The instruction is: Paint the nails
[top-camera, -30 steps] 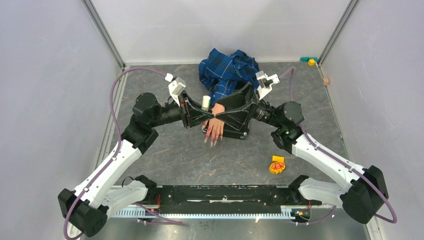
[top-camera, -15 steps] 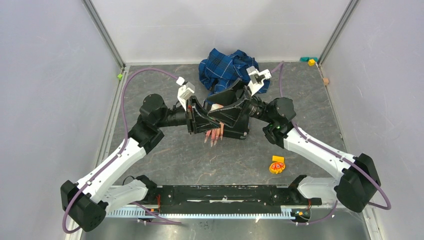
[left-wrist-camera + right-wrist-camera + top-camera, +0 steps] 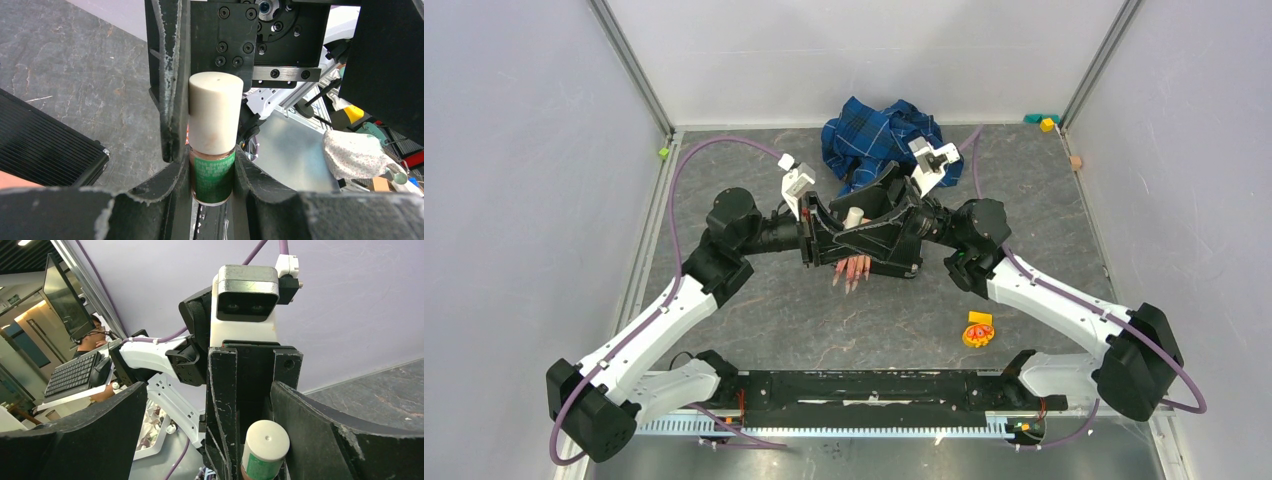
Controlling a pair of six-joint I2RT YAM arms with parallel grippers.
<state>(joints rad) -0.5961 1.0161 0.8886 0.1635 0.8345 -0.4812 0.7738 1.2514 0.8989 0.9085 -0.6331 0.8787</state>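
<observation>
The pink-red pointed nails (image 3: 852, 272) stick out towards me from under both grippers; the rest of the mannequin hand is hidden, and its blue plaid sleeve (image 3: 876, 135) lies behind. My left gripper (image 3: 829, 228) (image 3: 212, 172) is shut on a nail polish bottle (image 3: 214, 175) with a green label and a white cap (image 3: 854, 215) (image 3: 215, 112), held above the hand. My right gripper (image 3: 876, 225) (image 3: 209, 390) is wide open around the cap (image 3: 265, 440). One of its fingers (image 3: 170, 80) lies against the cap and the other stands well apart.
A black ribbed block (image 3: 45, 145) lies under the hand area. An orange and yellow object (image 3: 976, 330) sits on the mat at near right. Small coloured blocks (image 3: 1046, 122) lie in the far right corner, and a tiny green one (image 3: 664, 152) at far left.
My left gripper has carried the bottle only a little way over the hand. My right gripper has moved left and now straddles the cap. The back of the hand is now covered.
</observation>
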